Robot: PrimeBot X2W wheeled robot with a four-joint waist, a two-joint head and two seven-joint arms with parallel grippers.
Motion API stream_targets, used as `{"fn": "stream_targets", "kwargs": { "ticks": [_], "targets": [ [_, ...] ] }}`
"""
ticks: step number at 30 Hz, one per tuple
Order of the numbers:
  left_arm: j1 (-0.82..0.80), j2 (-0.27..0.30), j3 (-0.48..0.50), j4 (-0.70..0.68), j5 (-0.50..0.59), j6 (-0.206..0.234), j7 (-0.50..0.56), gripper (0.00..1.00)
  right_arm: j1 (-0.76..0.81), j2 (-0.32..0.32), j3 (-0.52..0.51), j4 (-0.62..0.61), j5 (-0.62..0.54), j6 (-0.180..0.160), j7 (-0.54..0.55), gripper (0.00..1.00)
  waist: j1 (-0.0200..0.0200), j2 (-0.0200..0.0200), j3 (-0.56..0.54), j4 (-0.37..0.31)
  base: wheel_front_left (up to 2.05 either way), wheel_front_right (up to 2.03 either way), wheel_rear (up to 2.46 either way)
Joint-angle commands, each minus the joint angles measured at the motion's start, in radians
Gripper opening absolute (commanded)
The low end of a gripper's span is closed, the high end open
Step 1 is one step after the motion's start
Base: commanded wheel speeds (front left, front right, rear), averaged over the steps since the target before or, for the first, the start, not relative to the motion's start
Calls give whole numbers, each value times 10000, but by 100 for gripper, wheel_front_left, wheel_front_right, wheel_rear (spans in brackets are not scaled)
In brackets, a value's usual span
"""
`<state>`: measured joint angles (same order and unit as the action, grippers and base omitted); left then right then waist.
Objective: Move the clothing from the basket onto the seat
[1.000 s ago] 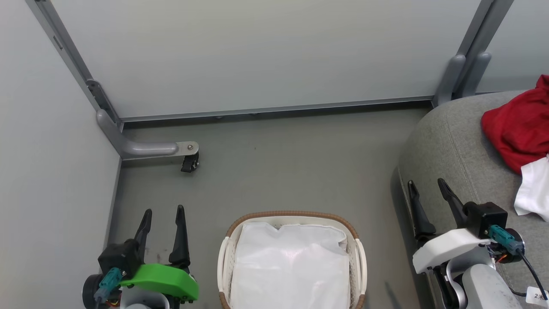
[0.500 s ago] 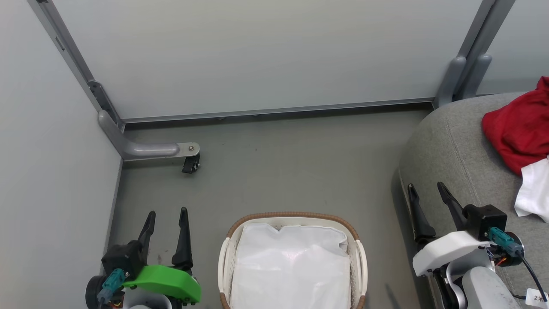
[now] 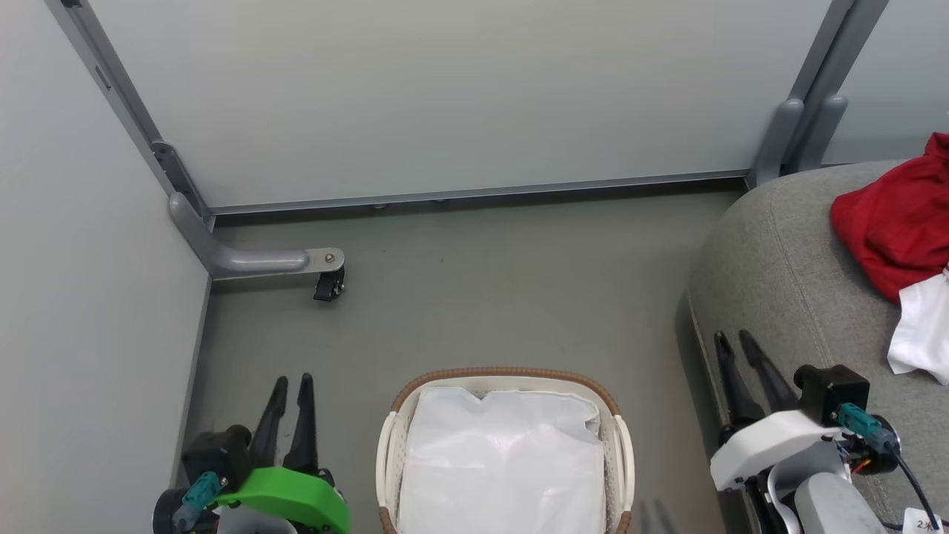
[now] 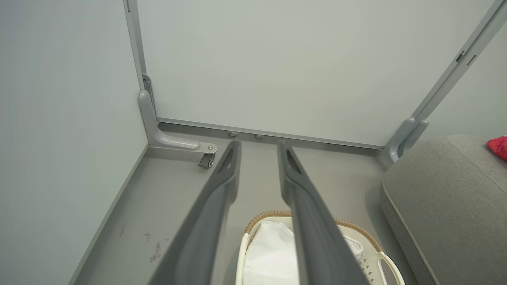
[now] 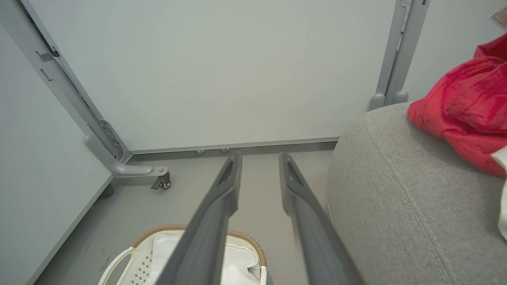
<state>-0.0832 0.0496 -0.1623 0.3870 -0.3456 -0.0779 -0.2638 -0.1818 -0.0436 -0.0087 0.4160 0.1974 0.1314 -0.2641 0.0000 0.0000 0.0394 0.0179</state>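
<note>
The white basket [image 3: 504,370] with its brown rim stands on the floor at the bottom centre, and a plain white sheet [image 3: 504,460] covers its inside. Red clothing [image 3: 897,222] lies heaped on the grey seat [image 3: 786,259] at the right edge. My left gripper [image 3: 292,380] hangs left of the basket, open by a narrow gap with nothing between its fingers. My right gripper [image 3: 732,336] is over the seat's near edge, also narrowly open and holding nothing. The wrist views show the left gripper [image 4: 258,144] and the right gripper [image 5: 260,156] pointing at the far wall above the basket [image 4: 269,213].
Pale partition walls close the space at the back and left. A metal foot with a small black caster [image 3: 328,282] juts onto the grey floor from the left corner. A white cloth [image 3: 919,334] lies on the seat just below the red clothing.
The fingers of both grippers have come much closer together. Both arms have drawn back slightly toward the bottom of the head view. The basket and clothing have not moved.
</note>
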Motion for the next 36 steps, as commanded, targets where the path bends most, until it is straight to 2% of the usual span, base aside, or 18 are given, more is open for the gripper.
{"fn": "stream_targets", "kwargs": {
  "ticks": [1, 18, 36],
  "targets": [
    [15, 0, 13, 47, -57, -3, 17, 0, 24, 15, -21, 57, 55, 0, 27, 0, 0, 0, -1, 0, 0, 0, 0],
    [-65, 3, 628, -282, -2842, -120, 849, 0, 173, -8, -257, -347, 3172, -2, 863, 0, 0, 0, -50, -25, 0, 0, 0],
    [-140, 6, 1157, -577, -5241, -224, 1562, 0, 324, -30, -444, -709, 5847, -4, 1568, 0, 0, 0, -101, -50, 0, 0, 0]
  ]
}}
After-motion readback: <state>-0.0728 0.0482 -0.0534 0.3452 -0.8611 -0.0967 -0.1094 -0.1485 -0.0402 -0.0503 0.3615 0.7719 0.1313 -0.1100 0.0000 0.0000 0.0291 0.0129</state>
